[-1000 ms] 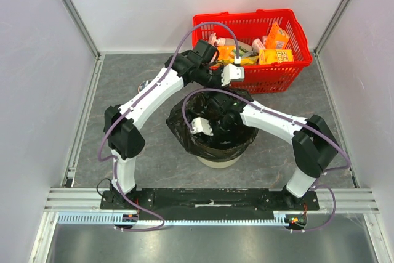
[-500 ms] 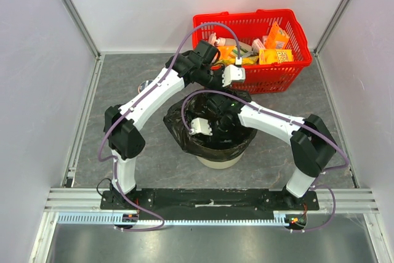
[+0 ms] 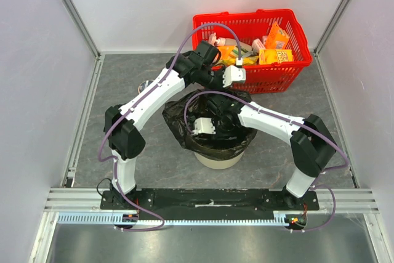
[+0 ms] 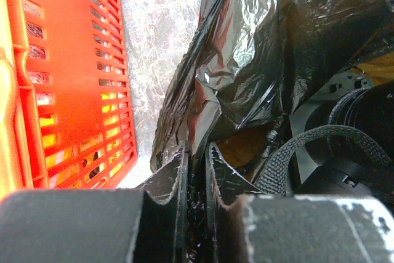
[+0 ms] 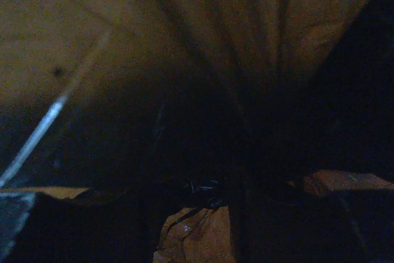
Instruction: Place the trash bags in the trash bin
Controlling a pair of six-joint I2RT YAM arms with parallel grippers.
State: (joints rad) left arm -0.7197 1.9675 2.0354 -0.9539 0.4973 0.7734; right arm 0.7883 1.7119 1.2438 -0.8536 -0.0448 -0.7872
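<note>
A round beige plastic trash bin [image 3: 217, 159] stands at the centre of the overhead view on a grey mottled surface [image 3: 123, 72]. A crinkled black plastic trash bag [image 3: 178, 121] sits in its mouth, bulging over the rim toward the left of the frame. Above it, at upper right, is a red mesh basket [image 3: 271, 75] holding colourful packets. The left pincer [image 4: 196, 155] is clenched, grasping a fold of the bag's film at its upper edge. The right pincer [image 5: 198, 204] reaches down inside the bag. Its own view is too dark to tell whether it is gripping anything.
</note>
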